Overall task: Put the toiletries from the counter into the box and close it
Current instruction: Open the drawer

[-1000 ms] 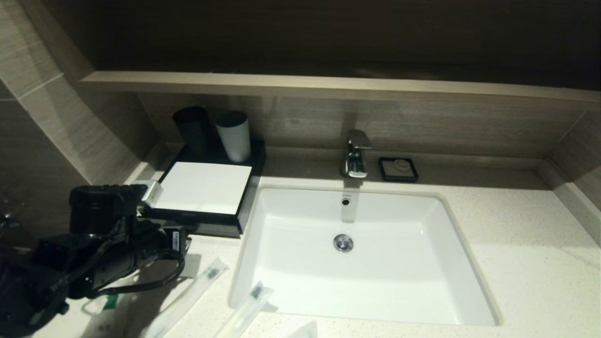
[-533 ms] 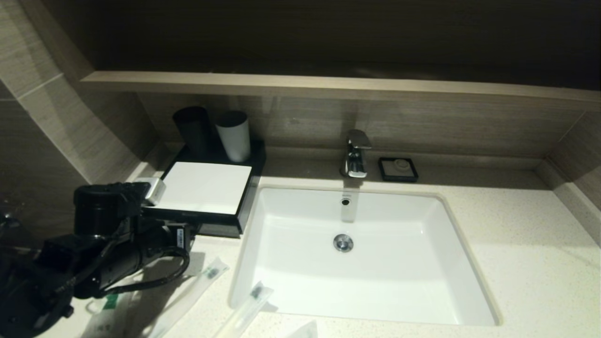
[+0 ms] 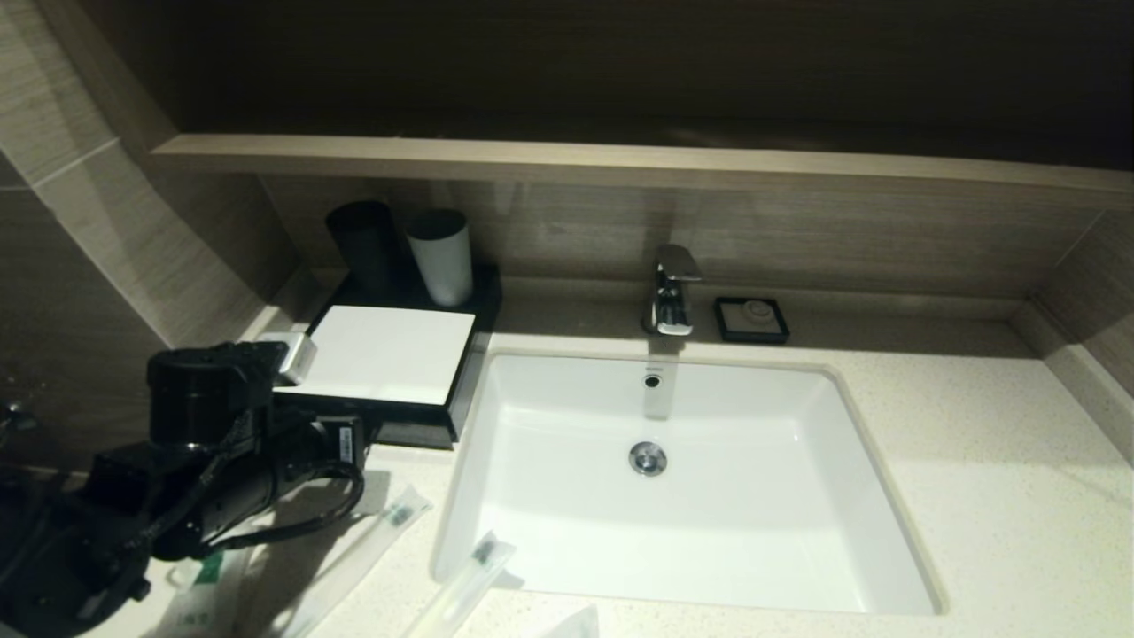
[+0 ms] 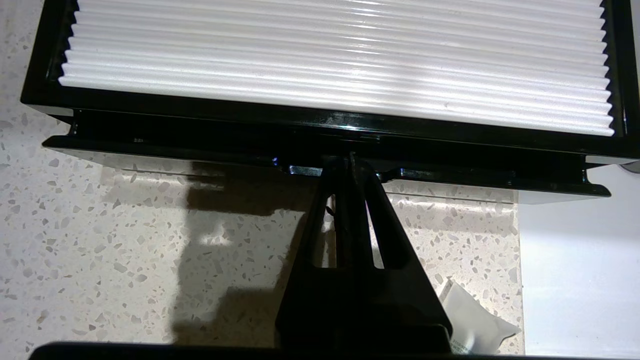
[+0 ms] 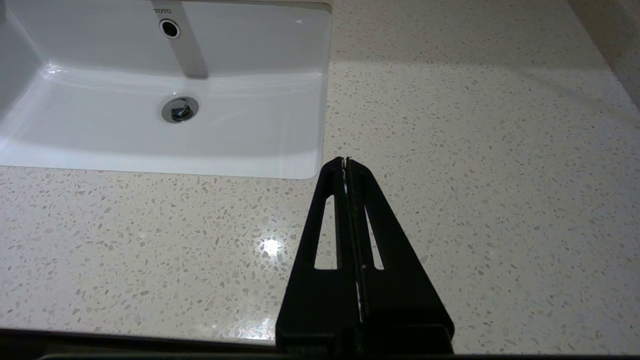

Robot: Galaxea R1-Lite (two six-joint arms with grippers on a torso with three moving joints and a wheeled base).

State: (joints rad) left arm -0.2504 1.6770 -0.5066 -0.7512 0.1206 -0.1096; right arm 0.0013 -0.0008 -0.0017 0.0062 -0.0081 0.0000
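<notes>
The box [image 3: 383, 354] sits on the counter [image 3: 992, 496] just left of the basin [image 3: 673, 478], its ribbed white top panel [image 4: 340, 55] framed in black and its drawer front [image 4: 150, 145] standing slightly proud of the case. The left gripper [image 4: 348, 159] is at the middle of that drawer's front edge, fingers pressed together with nothing between them, tips touching the lip. Around it the toiletries lie loose on the counter: two long translucent sleeves [image 3: 372, 540] [image 3: 465, 580] near the basin's front-left corner, a sachet with a green mark [image 3: 199, 585] partly under the left arm, and a white sachet [image 4: 472, 325] just beside the gripper's base. The right gripper [image 5: 347, 161] (seen only from its own wrist camera) hangs above bare counter near the basin's front-right corner, fingers closed and holding nothing
</notes>
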